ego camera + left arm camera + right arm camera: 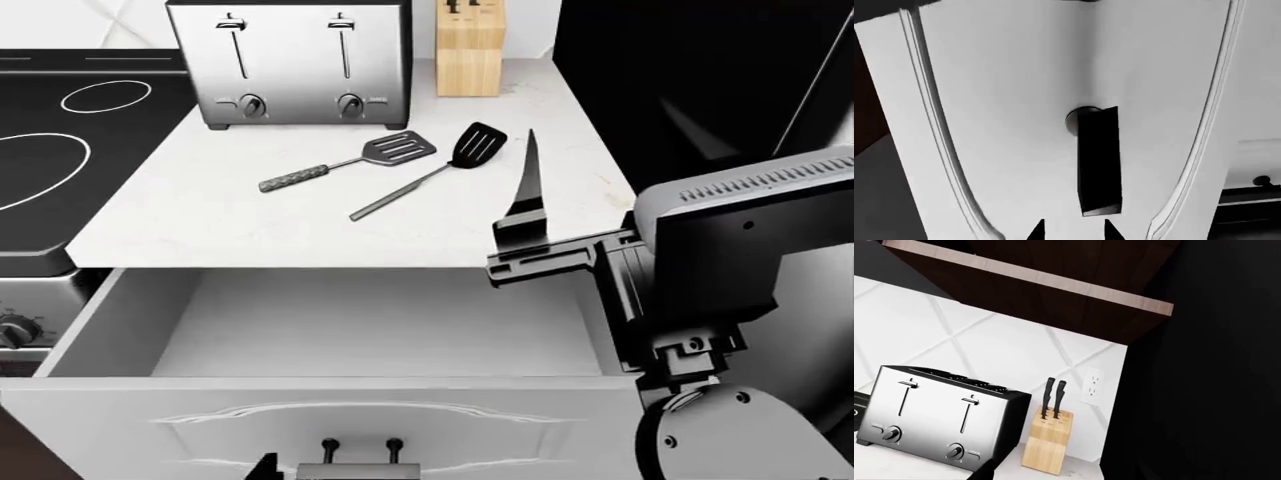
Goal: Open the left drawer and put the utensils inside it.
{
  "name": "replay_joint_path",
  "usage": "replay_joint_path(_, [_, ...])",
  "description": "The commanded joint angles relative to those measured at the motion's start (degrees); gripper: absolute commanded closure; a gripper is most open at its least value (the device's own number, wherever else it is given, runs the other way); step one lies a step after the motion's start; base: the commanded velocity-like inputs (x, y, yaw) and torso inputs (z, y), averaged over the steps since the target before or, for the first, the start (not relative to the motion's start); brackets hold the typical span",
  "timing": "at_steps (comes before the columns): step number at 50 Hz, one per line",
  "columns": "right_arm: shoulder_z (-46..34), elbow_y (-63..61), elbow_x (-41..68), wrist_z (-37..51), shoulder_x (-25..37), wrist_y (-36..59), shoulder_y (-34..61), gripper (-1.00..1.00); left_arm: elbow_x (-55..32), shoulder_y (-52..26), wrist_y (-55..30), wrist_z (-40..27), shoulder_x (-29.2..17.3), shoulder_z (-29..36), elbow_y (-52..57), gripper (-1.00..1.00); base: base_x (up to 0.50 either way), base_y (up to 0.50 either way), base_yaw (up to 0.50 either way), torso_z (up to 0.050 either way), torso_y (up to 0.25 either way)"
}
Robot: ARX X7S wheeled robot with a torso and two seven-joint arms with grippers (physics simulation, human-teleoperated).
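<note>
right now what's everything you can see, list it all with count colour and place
left drawer: 1, white front, plain grey inside, pulled open below the counter, nothing in it
drawer handle: 1, black bar, on the drawer front
utensils: 2 spatulas, one grey, one black-headed, lying on the counter in front of the toaster
toaster: 1, silver, at the back of the counter
knife block: 1, wooden with black-handled knives, right of the toaster
stovetop: 1, black, left of the counter
counter: 1, white
wall outlet: 1, white, on the tiled wall
left gripper: 1, black, just off the handle, open
right gripper: 1, black, raised over the counter's right edge
</note>
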Motion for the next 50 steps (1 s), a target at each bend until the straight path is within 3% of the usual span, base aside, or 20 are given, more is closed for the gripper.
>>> replay_joint_path(1, [-0.8,0.4,0.4,0.5,0.1,-0.5,0.0,-1.0,12.4,7.0,-5.8,-1.4,-4.6,-3.8,2.4,-1.0,0.0,0.0,0.0,0.0,0.0])
replay_joint_path(12, [-0.7,0.2,0.9,1.0,0.4,-0.5,-0.1,-1.0,32.0,14.0,-5.7,12.0,-4.5,-4.0,1.4,-1.0,0.0,0.0,0.0,0.0,0.0])
replay_joint_path(19, [-1.0,0.4,1.1,1.4,0.5,-0.9,-0.1,-1.0,37.1,15.3,-5.3,15.5,-4.5,-4.3,1.0,-1.0,0.0,0.0,0.0,0.0,0.0])
replay_joint_path(23, [-1.1,0.2,1.5,1.7,0.5,-0.2,0.5,-1.0,46.9,15.9,-5.7,18.3,-4.5,-4.0,1.7,-1.0,0.0,0.0,0.0,0.0,0.0])
replay_joint_path(34, [-0.9,-0.5,2.8,2.2,0.5,1.4,1.9,-1.0,75.4,19.3,-4.8,30.6,-6.3,-8.5,6.9,-1.0,0.0,0.0,0.0,0.0,0.0])
replay_joint_path(50, [-1.1,-0.6,4.2,3.3,0.8,2.1,3.1,-1.0,98.0,22.4,0.9,39.8,-7.9,-16.1,13.2,-1.0,0.0,0.0,0.0,0.0,0.0])
